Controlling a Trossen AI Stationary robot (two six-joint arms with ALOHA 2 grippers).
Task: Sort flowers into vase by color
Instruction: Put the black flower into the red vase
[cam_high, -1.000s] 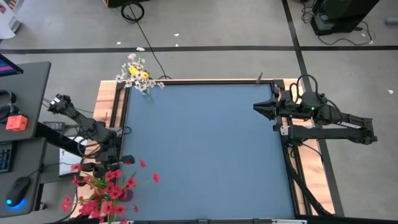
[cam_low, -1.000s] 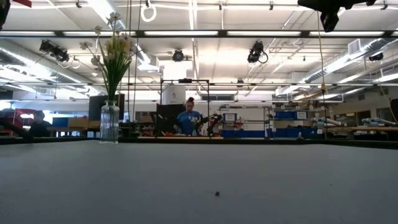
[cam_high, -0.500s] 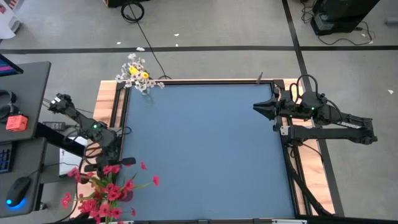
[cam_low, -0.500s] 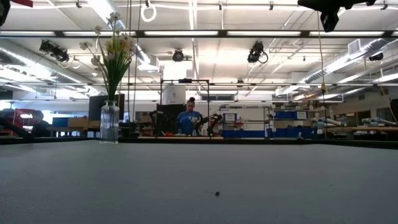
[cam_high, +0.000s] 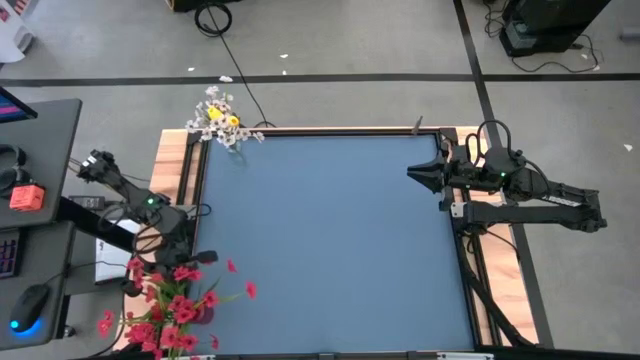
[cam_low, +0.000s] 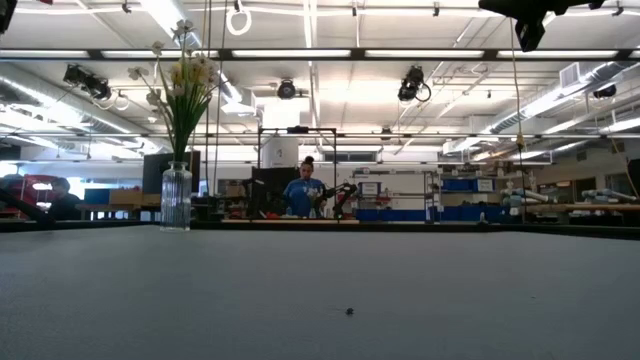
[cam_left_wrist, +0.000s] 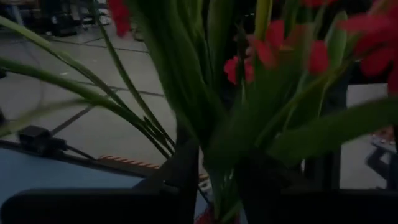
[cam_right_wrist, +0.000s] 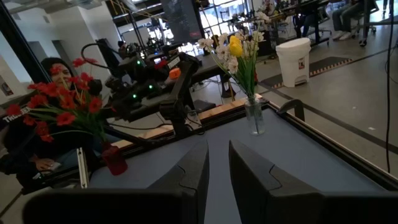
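The red flowers (cam_high: 170, 305) are gathered in a vase at the near left corner of the bench (cam_high: 330, 240). The left gripper (cam_high: 185, 265) is held right at their stems; in its wrist view the fingers (cam_left_wrist: 186, 168) are seen parted around the green stems, though contact cannot be told. White and yellow flowers (cam_high: 220, 118) stand in a clear glass vase (cam_low: 176, 197) at the far left corner. The right gripper (cam_high: 415, 172) is kept at the bench's right edge, its fingers (cam_right_wrist: 196, 165) slightly apart and grasping nothing.

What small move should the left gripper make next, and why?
Probably draw back from the red flowers. The left gripper sits at their green stems with its fingers parting, the blooms stand in the red vase, and no flowers lie on the table.
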